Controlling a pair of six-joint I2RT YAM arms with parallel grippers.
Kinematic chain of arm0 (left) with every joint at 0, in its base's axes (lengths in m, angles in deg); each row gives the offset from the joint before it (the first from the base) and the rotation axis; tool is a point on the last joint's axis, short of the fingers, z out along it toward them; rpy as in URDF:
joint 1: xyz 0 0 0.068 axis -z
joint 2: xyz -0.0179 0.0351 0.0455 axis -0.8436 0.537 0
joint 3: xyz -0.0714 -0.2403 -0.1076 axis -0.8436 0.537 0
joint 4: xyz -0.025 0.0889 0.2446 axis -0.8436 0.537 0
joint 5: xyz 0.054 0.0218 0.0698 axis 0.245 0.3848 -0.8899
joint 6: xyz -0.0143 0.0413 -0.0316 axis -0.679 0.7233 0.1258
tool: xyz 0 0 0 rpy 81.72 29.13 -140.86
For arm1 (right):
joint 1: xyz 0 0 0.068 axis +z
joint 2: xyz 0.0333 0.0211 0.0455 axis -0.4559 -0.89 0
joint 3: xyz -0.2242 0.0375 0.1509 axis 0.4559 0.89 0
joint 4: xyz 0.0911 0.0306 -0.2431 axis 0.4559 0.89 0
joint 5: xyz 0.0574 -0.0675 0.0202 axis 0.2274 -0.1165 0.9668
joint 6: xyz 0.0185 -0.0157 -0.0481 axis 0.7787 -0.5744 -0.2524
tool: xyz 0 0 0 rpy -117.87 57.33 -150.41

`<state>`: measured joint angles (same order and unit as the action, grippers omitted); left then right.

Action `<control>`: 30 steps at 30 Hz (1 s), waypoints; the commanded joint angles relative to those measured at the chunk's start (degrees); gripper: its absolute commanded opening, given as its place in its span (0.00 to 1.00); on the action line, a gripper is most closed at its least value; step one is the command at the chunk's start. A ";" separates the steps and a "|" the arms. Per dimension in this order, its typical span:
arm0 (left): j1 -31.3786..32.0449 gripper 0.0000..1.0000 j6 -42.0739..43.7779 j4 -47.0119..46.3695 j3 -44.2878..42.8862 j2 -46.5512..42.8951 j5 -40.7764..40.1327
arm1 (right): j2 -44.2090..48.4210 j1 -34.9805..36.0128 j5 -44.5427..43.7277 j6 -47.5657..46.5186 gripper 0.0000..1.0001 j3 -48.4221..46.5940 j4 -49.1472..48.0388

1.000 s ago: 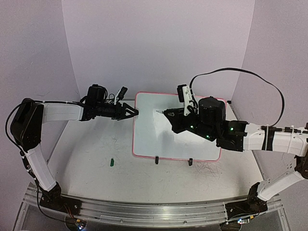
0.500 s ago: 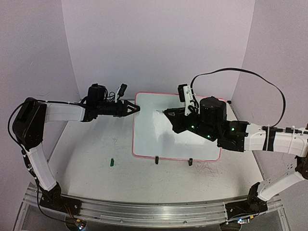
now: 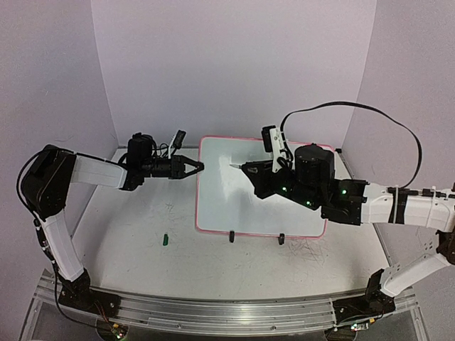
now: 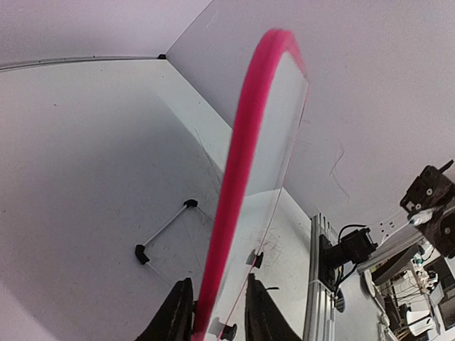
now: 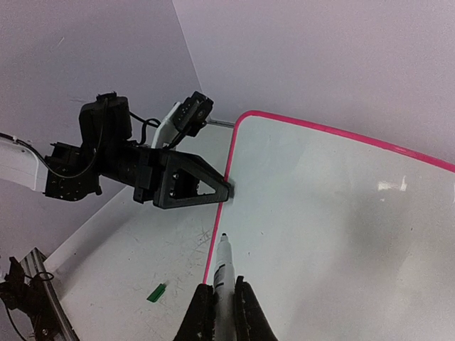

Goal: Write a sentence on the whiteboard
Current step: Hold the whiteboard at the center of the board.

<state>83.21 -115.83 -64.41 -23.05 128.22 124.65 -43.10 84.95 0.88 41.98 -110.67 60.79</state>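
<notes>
The whiteboard (image 3: 284,206), glossy white with a thin pink frame (image 4: 245,142), stands propped at a tilt in the middle of the table. My left gripper (image 3: 197,166) reaches in from the left. Its two dark fingers (image 4: 172,312) straddle the board's left edge and are parted around it (image 5: 226,192). My right gripper (image 5: 225,288) hangs over the board's upper left part (image 3: 245,168), shut on a white marker (image 5: 222,266). The marker's black tip points at the board just inside its left frame. Whether the tip touches the surface I cannot tell.
A small green cap (image 3: 165,239) lies on the table left of the board, also in the right wrist view (image 5: 156,292). Two black clip feet (image 3: 232,236) hold the board's near edge. A wire stand (image 4: 165,227) sits behind it. Lilac walls close in the back and sides.
My left gripper's jaws are still open at the whiteboard's left edge, and that arm dropped slightly. The right arm with the marker stayed almost still.
</notes>
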 commanded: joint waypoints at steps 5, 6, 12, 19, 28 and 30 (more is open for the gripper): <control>0.71 0.11 -2.76 -12.98 9.34 -5.50 -0.54 | -3.53 1.39 -0.93 -2.32 0.00 -5.41 1.07; 0.99 0.09 -3.14 -14.09 10.48 -6.09 -0.84 | -3.90 1.40 -0.89 -2.49 0.00 -5.73 1.16; 3.46 0.00 -4.98 -18.51 13.74 -7.24 -2.33 | -5.24 1.43 -0.51 -2.62 0.00 -6.91 1.29; 5.51 0.00 -9.74 -28.54 22.16 -8.68 -6.74 | -5.47 1.95 -0.22 -2.82 0.00 -6.31 1.29; 5.42 0.39 -10.94 -28.69 21.00 -9.07 -7.34 | -5.54 2.66 -2.04 -4.60 0.00 -5.40 1.29; 5.22 0.43 -11.46 -28.71 19.97 -8.46 -7.48 | -5.90 2.71 -3.82 -4.17 0.00 -5.47 1.29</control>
<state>88.70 -125.42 -89.61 -0.15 121.68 118.23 -48.35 87.43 0.46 38.40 -114.92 63.03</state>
